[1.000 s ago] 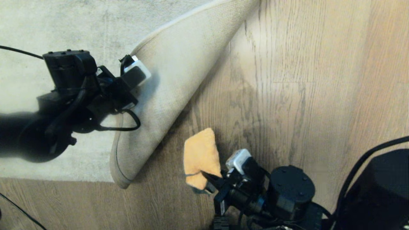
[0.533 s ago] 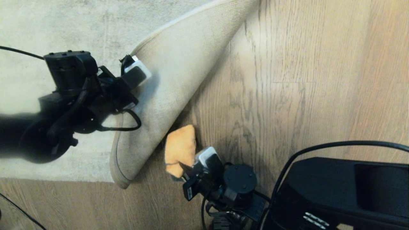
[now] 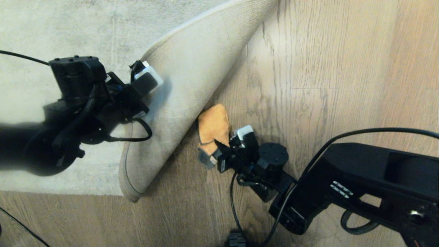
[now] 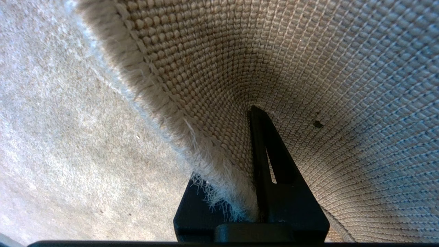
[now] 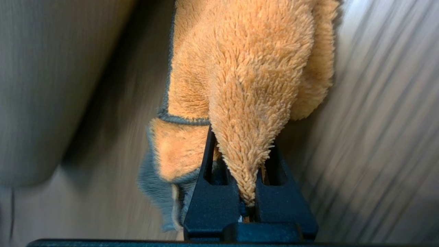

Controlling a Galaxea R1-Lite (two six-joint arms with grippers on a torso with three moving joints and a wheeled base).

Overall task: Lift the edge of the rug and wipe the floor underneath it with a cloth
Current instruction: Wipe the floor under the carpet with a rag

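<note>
The rug edge (image 3: 185,79) is folded back and held up off the floor (image 3: 308,85), its woven beige backing facing out. My left gripper (image 4: 245,120) is shut on the rug edge (image 4: 205,151); one black finger presses the backing, the other is hidden behind the pile. The orange-yellow cloth (image 3: 213,125) lies on the bare planks right at the foot of the lifted flap. Just to the right of the cloth, my right gripper (image 3: 219,151) is low over the floor. The right wrist view shows this gripper (image 5: 243,144) shut on a bunched fold of the cloth (image 5: 247,68), dark grey edge hanging beside it.
The pale grey rug top (image 3: 68,27) covers the far left. My right arm's black body (image 3: 370,178) and its cable (image 3: 233,206) take up the lower right. Another thin cable (image 3: 20,223) crosses the lower left corner. Bare planks stretch to the far right.
My right gripper has dragged the cloth over the floor, first left towards the flap, then farther along its foot. The left gripper and the lifted edge have kept still.
</note>
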